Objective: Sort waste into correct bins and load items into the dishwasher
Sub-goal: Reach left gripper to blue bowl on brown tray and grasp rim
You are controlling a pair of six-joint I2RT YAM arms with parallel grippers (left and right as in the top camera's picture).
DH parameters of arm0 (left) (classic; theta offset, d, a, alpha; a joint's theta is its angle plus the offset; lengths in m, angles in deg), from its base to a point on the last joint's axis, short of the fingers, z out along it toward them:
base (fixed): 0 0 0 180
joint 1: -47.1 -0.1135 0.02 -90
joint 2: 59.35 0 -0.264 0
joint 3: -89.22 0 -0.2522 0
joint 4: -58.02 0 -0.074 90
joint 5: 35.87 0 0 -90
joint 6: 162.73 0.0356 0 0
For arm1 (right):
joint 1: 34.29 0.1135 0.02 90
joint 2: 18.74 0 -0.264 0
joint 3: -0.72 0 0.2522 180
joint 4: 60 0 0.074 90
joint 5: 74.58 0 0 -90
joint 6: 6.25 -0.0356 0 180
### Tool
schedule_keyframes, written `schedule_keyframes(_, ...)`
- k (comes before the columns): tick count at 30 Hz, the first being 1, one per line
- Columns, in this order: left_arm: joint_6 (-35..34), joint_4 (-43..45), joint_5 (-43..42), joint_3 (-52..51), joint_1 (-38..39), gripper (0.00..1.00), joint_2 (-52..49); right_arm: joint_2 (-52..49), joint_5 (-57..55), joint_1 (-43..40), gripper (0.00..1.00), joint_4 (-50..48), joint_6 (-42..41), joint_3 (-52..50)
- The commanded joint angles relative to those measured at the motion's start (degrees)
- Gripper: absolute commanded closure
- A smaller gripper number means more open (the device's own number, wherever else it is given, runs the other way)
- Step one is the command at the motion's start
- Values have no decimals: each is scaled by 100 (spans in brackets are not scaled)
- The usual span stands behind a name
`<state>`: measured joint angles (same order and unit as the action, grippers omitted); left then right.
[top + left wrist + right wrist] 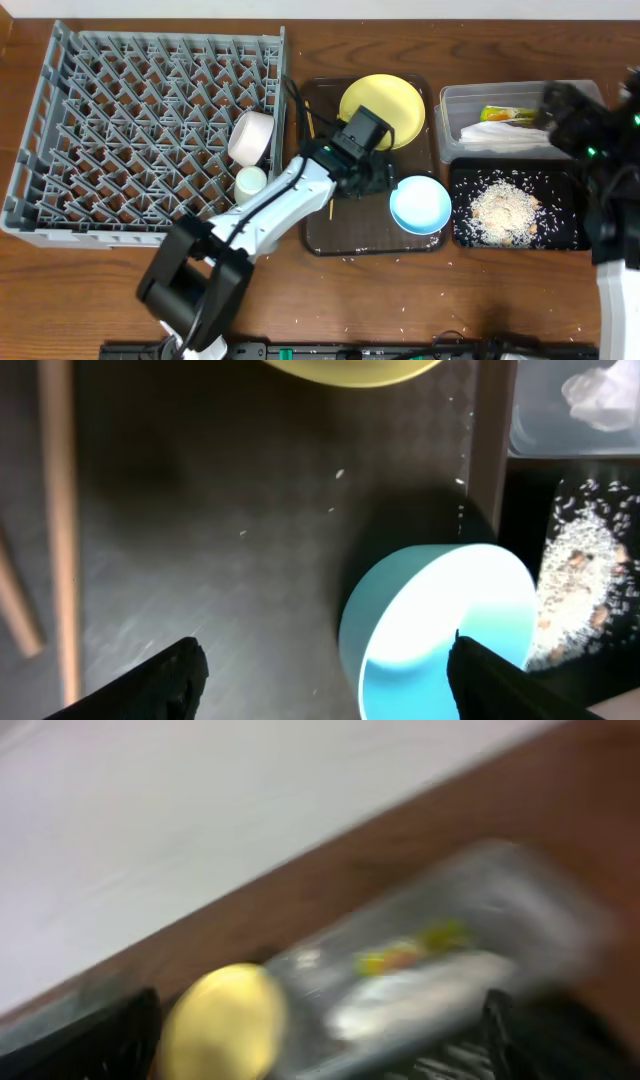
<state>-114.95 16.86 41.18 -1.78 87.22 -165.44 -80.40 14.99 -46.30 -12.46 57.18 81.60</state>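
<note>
A light blue bowl stands on the brown tray's right side. My left gripper is open just left of it. In the left wrist view one finger hangs over the bowl and the other over the bare tray. A yellow plate and chopsticks also lie on the tray. A white bowl and a small white cup sit in the grey dish rack. My right gripper is open and empty above the clear tub, which holds the wrapper and napkin.
The brown serving tray sits between the rack and the bins. The black tray holds a heap of rice crumbs. No loose crumbs lie on the table in front of the trays. The right wrist view is blurred; the plate and tub show.
</note>
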Motion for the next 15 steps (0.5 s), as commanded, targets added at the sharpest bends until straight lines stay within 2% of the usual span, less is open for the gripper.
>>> schedule_keyframes(1,-57,149,162,-2,175,22,-393,28,-2387,-87,1,345,-605,11)
schedule_keyframes(7,42,505,-9,0,251,26,-588,-525,-2463,-87,1,562,-662,9)
schedule_keyframes(13,463,785,111,4,448,33,-763,-1268,-2461,-79,1,614,-662,9)
schedule_keyframes(15,682,927,-105,31,448,33,-898,-1427,-2461,-68,1,614,-662,9)
